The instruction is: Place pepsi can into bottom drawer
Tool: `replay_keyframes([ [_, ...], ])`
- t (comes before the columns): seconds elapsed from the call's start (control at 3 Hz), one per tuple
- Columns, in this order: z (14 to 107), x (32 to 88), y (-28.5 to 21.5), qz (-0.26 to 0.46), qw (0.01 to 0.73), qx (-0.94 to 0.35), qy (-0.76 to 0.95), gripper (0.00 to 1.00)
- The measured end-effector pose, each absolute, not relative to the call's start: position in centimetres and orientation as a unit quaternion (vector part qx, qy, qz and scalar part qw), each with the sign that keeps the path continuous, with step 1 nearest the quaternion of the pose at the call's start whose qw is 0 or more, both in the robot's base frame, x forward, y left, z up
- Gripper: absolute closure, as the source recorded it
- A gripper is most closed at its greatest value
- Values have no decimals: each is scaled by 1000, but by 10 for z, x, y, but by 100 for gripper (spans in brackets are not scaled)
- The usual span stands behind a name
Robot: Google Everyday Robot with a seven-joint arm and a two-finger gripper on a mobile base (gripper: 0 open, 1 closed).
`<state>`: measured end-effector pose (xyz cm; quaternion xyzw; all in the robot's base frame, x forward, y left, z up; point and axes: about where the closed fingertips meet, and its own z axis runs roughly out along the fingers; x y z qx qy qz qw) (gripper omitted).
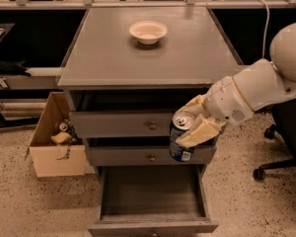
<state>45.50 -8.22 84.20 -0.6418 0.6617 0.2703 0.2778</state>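
My gripper is shut on the pepsi can, a dark blue can with a silver top. It holds the can tilted in front of the two upper drawers, at the cabinet's right side. The bottom drawer is pulled open below, with a dark grey inside that holds nothing. The can hangs above the drawer's right half.
A white bowl sits at the back of the grey cabinet top. A cardboard box with clutter stands on the floor left of the cabinet. An office chair base is at the right.
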Motion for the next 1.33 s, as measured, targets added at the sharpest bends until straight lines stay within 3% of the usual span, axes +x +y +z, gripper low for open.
replay_keyframes([
  [0.33, 828, 455, -78, 272, 272, -646, 660, 100],
  [1.33, 615, 444, -78, 266, 293, -609, 687, 100],
])
